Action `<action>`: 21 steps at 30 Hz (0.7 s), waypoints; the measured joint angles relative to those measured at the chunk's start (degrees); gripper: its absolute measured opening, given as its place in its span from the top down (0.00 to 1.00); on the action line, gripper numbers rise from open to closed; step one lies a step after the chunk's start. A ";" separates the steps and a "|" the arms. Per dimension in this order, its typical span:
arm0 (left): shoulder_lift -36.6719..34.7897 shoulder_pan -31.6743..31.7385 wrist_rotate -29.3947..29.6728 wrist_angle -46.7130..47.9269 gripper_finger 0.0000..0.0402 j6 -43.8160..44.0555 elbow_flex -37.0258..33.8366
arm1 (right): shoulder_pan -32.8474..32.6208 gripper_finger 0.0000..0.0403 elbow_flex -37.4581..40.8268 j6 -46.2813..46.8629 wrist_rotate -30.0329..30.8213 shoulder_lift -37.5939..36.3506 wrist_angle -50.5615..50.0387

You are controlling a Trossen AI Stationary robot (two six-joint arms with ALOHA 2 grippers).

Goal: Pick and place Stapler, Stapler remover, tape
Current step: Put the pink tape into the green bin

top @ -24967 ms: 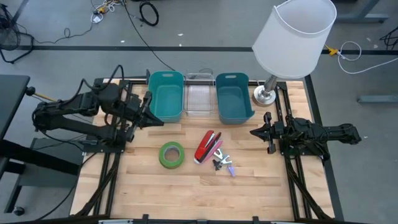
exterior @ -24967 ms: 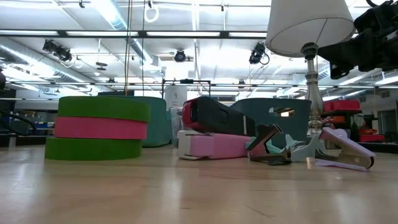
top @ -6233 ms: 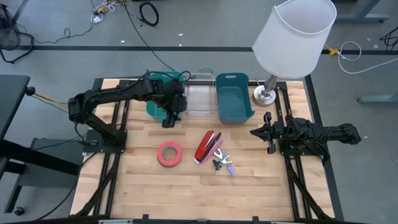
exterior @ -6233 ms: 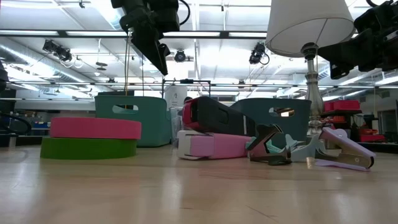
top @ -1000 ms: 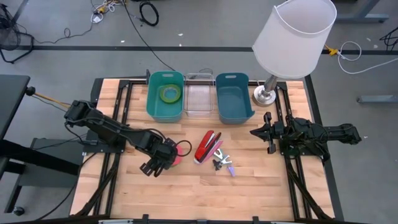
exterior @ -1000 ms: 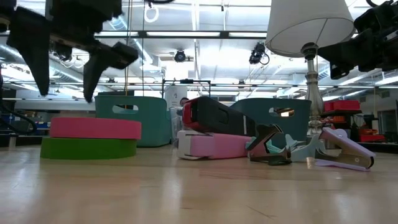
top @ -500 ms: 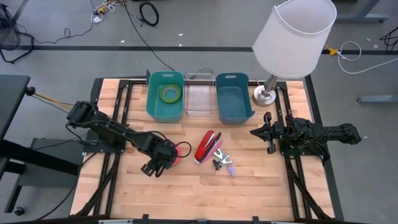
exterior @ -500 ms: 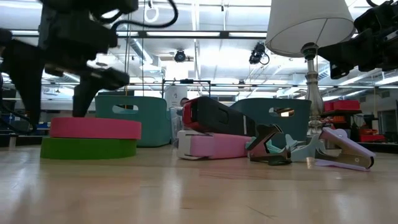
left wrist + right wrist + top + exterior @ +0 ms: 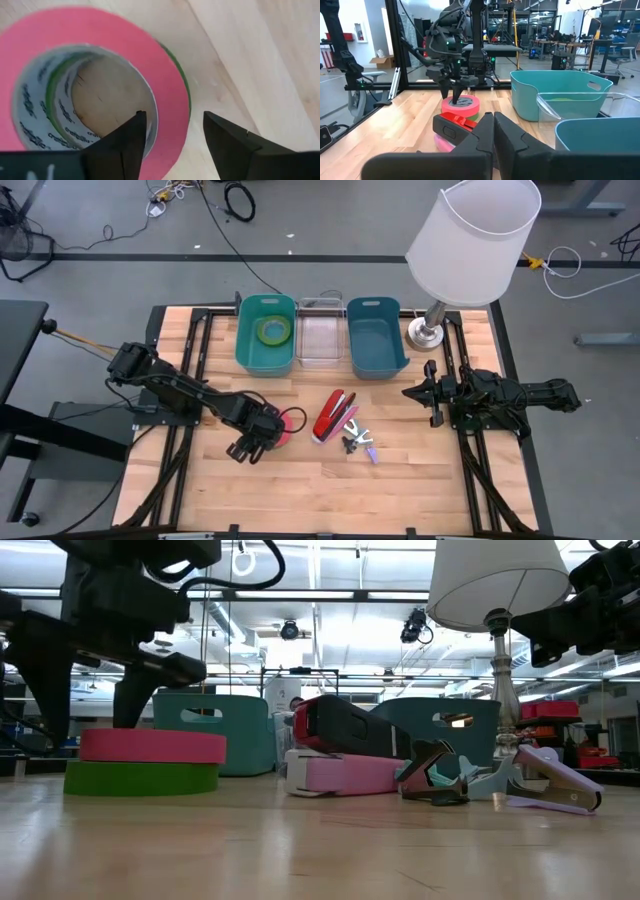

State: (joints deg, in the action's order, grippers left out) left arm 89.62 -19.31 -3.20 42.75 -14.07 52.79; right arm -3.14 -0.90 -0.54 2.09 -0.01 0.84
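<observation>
A pink tape roll lies flat on a green roll, left of the table's middle. My left gripper is open and points down over it; one finger stands over the roll's hole and the other outside its wall. Another green roll lies in the left teal bin. The red and pink stapler and the staple removers lie at the table's middle. My right gripper is shut and waits at the right side. My left gripper comes from above with its fingers on either side of the pink roll's wall, at the side nearest the table's near edge. I cannot tell whether a finger touches the wall. The roll lies flat on the green roll.
A clear bin and a second teal bin stand along the far edge. A lamp rises at the far right corner. Bare wood lies along the near edge.
My left gripper has come down over the pink roll and shifted slightly toward the table's left, and is now open. The top green roll has moved into the left teal bin.
</observation>
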 joint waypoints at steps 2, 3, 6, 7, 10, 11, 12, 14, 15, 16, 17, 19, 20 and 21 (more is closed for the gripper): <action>0.00 0.00 0.00 -0.12 0.53 -0.04 0.42 | 0.00 0.96 0.01 0.00 0.01 0.00 0.00; 0.00 0.00 -0.02 -0.16 0.54 -0.06 0.52 | -0.02 0.96 0.02 0.00 0.02 0.00 0.00; 0.00 0.00 -0.02 -0.17 0.57 -0.08 0.55 | -0.02 0.96 0.01 0.00 0.01 0.00 0.00; 0.00 0.00 -0.02 -0.12 0.58 -0.08 0.55 | 0.00 0.96 0.00 0.00 0.01 0.00 0.00; 0.00 0.00 0.02 -0.06 0.63 -0.13 0.55 | -0.01 0.96 0.02 0.00 0.01 0.00 0.00; 0.00 0.02 0.02 -0.06 0.64 -0.13 0.56 | 0.00 0.96 0.00 0.00 0.01 0.00 0.00; 0.00 0.02 0.02 -0.08 0.66 -0.13 0.57 | -0.01 0.96 0.00 0.00 0.02 0.00 0.00; 0.00 0.02 0.02 -0.05 0.69 -0.15 0.55 | 0.00 0.96 -0.01 0.00 0.01 0.00 0.00; 0.00 0.02 0.01 -0.04 0.70 -0.15 0.56 | -0.02 0.96 -0.01 0.00 0.02 0.00 0.00; 0.00 0.02 -0.01 -0.01 0.71 -0.20 0.56 | -0.02 0.96 0.00 0.00 0.01 0.00 0.00; 0.00 0.02 -0.02 -0.01 0.72 -0.24 0.57 | -0.02 0.96 0.01 0.00 -0.01 0.00 0.00; 0.00 0.02 -0.02 -0.01 0.73 -0.24 0.57 | -0.01 0.96 0.01 0.00 0.01 0.00 0.00; 0.00 0.02 -0.02 -0.01 0.74 -0.24 0.57 | -0.01 0.96 0.01 0.00 0.00 0.00 0.00; 0.00 0.02 -0.04 -0.01 0.74 -0.24 0.57 | -0.01 0.96 0.01 0.00 0.01 0.00 0.00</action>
State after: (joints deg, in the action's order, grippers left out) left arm 89.62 -19.29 -3.25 42.74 -14.31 53.36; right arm -3.15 -0.89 -0.54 2.10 -0.01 0.84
